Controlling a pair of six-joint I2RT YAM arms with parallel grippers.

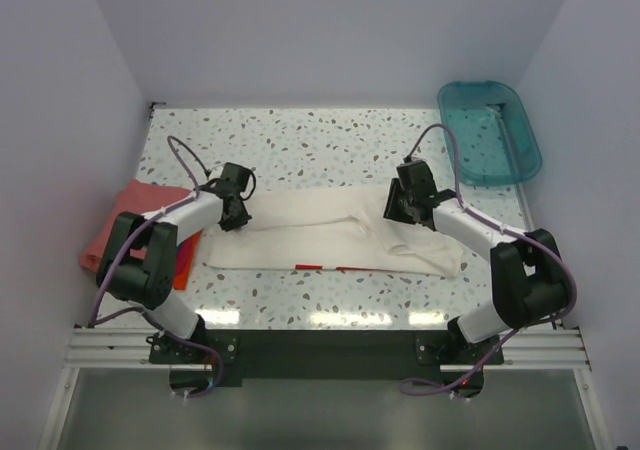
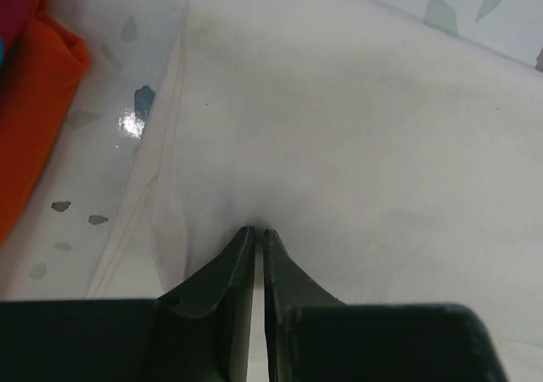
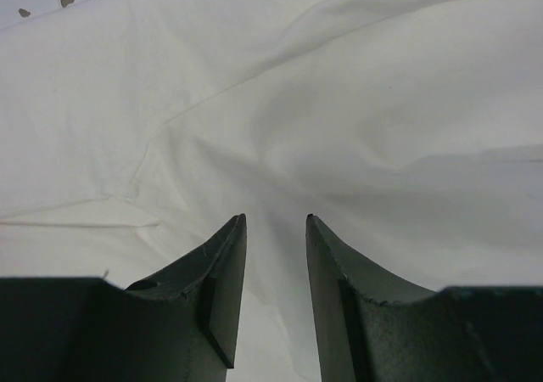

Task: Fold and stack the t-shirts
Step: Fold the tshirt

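Note:
The large white t-shirt [image 1: 330, 235] lies partly folded into a long band across the table's middle, with a bit of red print [image 1: 320, 267] showing at its near edge. My left gripper [image 1: 232, 217] is at the shirt's left end, its jaws pinched on the white cloth [image 2: 356, 127]. My right gripper [image 1: 395, 210] is at the shirt's right part, open, with its tips above the cloth [image 3: 297, 102]. A folded salmon-pink shirt [image 1: 120, 220] and an orange-red one [image 1: 183, 260] lie at the left. I see a bit of blue cloth there.
A teal translucent tub [image 1: 488, 130] stands at the back right corner. The orange-red shirt [image 2: 34, 102] lies close to the left of my left gripper [image 2: 257, 229]. Walls close the table on the left, back and right.

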